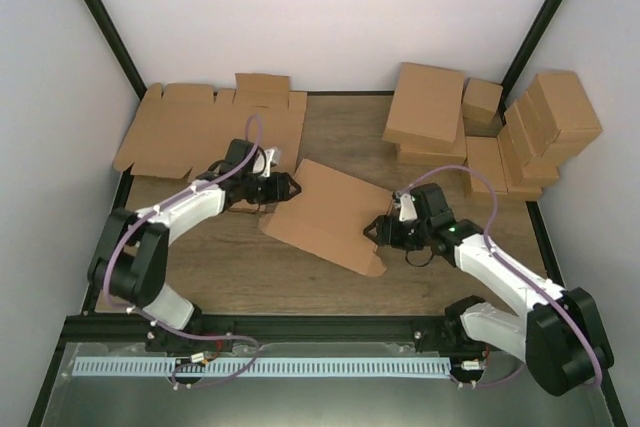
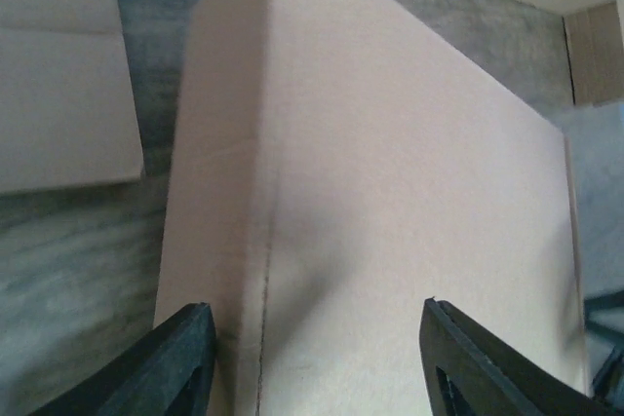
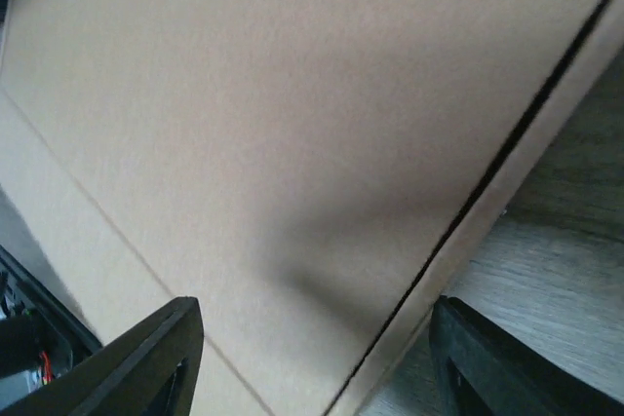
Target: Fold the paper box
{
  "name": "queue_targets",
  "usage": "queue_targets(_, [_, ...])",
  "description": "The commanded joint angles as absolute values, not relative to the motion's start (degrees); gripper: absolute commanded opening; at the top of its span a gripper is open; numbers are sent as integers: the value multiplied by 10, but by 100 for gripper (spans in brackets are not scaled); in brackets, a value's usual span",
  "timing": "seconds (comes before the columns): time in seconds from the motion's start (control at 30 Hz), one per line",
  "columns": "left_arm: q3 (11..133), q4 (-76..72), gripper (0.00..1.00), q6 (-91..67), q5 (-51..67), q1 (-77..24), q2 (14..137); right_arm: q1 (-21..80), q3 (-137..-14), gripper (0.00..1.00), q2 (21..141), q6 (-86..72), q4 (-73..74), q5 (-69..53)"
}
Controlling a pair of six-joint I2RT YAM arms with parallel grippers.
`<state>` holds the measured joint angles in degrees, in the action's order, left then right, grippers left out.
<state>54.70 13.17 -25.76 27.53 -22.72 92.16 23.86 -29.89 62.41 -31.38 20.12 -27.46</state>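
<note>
The paper box (image 1: 330, 212) lies in the middle of the table as a wide, shallow brown cardboard shape with its panels folded over. My left gripper (image 1: 286, 187) is at its upper left corner, and my right gripper (image 1: 377, 232) is at its lower right edge. In the left wrist view the left gripper (image 2: 314, 309) is open, with the paper box (image 2: 390, 192) and a crease line filling the gap ahead of the fingers. The right gripper (image 3: 314, 304) is also open over the paper box (image 3: 292, 94), where a dark seam runs between two panels. Neither gripper grips the cardboard.
A stack of flat brown blanks (image 1: 200, 127) lies at the back left, and one blank (image 2: 58, 75) shows in the left wrist view. Closed brown boxes (image 1: 425, 107) and smaller ones (image 1: 550, 122) are piled at the back right. Black frame posts stand at both back corners.
</note>
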Motion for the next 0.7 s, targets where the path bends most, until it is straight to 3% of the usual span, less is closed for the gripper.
queue_targets(0.0, [490,151,64,-246,285,-236,832,244,-345,69,576,-308,208,-222])
queue_targets(0.1, [437,170,77,-256,242,-236,772,244,-370,79,581,-291,219,-153])
queue_targets(0.2, [395,168,85,-269,195,-235,724,243,-406,82,621,-270,222,-87])
queue_targets(0.43, [323,114,92,-299,181,-232,649,236,-457,83,719,-220,163,-91])
queue_targets(0.57, [293,81,89,-292,216,-232,644,210,-470,79,766,-185,126,-167])
queue_targets(0.67, [289,74,77,-286,237,-232,652,207,-483,77,794,-137,91,-236])
